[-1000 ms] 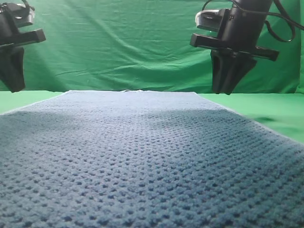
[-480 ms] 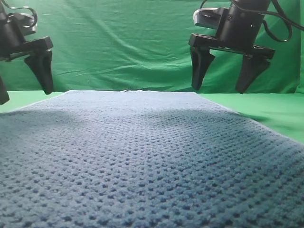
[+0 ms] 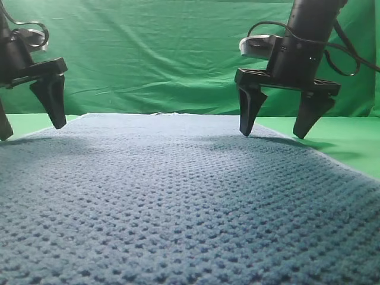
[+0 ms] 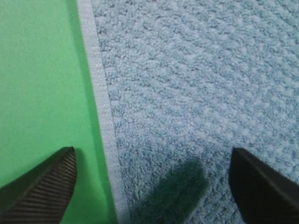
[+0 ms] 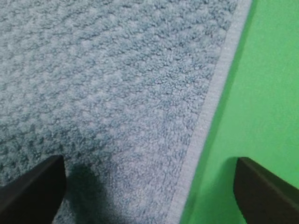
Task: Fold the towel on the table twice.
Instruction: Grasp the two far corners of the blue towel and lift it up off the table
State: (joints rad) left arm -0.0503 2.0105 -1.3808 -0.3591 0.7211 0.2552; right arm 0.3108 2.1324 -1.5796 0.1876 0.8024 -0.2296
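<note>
The blue-grey waffle-knit towel [image 3: 178,196] lies flat on the green table [image 3: 350,142] and fills most of the exterior high view. My left gripper [image 3: 31,132] hovers open just over the towel's far left edge. In the left wrist view the left gripper [image 4: 153,154] straddles the pale hem [image 4: 100,116], one finger over the table [image 4: 42,79], the other over the towel [image 4: 196,84]. My right gripper [image 3: 272,135] stands open at the far right edge. In its wrist view the right gripper [image 5: 148,161] straddles the hem [image 5: 205,116] between towel [image 5: 107,79] and table [image 5: 261,93]. Neither holds anything.
A wrinkled green backdrop cloth [image 3: 154,53] hangs behind the table. A cable [image 3: 344,53] loops off the right arm. Strips of bare table show beside the towel's left edge [image 3: 24,122] and its right edge.
Both grippers went from shut to wide open. Both have come down from above the far edge until their fingertips are close to the towel's side hems.
</note>
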